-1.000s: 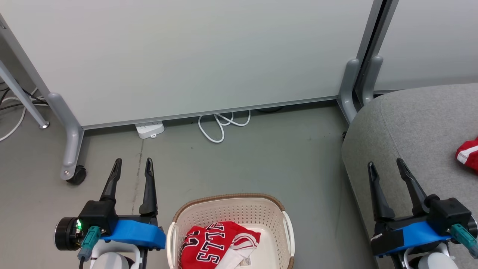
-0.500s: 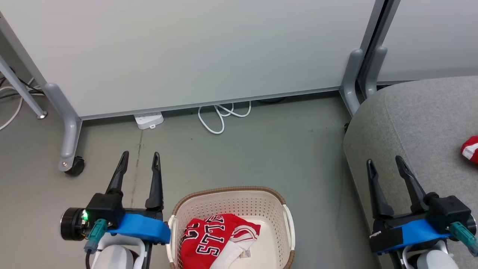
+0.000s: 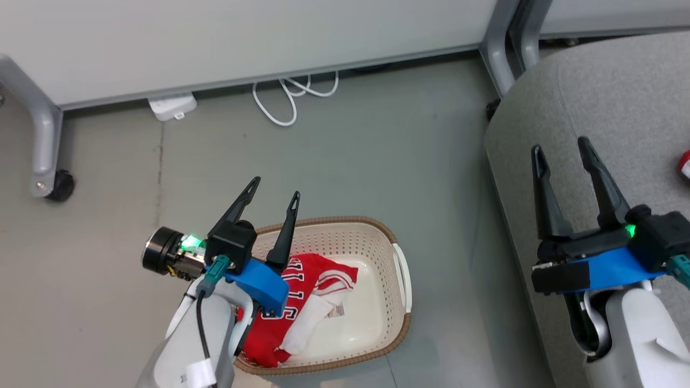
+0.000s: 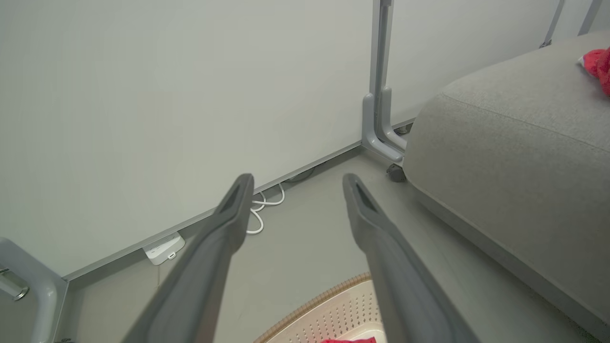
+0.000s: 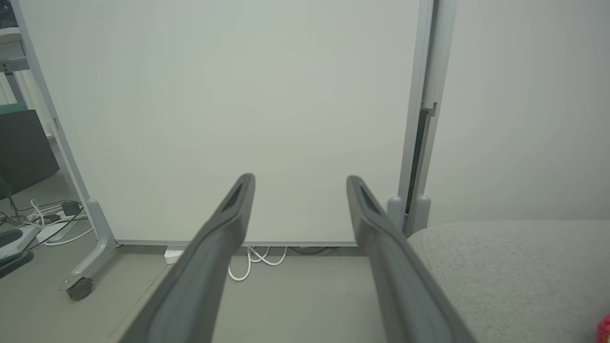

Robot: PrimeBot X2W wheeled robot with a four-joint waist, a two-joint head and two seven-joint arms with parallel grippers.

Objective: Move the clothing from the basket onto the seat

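- The left gripper [image 3: 277, 186] hangs above the basket [image 3: 350, 243]. Its two dark fingers are spread wide with nothing between them.
- Its fingertips reach past the basket's far-left rim and point out over the bare floor [image 3: 377, 140].
- Directly beneath this gripper's blue body lies the red jersey [image 3: 321, 275], crumpled in the left half of the basket. White trim and black lettering show on it, and the gripper is not touching it.
- In the left wrist view, the basket's brown rim and a sliver of red sit just below and between the fingers.
- The right gripper [image 3: 559, 144] is well to the right of the basket, over the near-left edge of the grey seat [image 3: 604, 86]. Its jaws are also fully apart and hold nothing.
- A second red garment [image 3: 685, 164] with white trim lies on the seat to the right of the right gripper, apart from its fingers and cut off by the frame edge.
- Ahead of both grippers stands a pale partition [image 3: 242, 32] on grey legs, with a caster [image 3: 58, 186] far to the left.
- At the partition's foot, beyond the left gripper's tips, lie a looped white cable [image 3: 280, 102] and a power strip [image 3: 171, 105].
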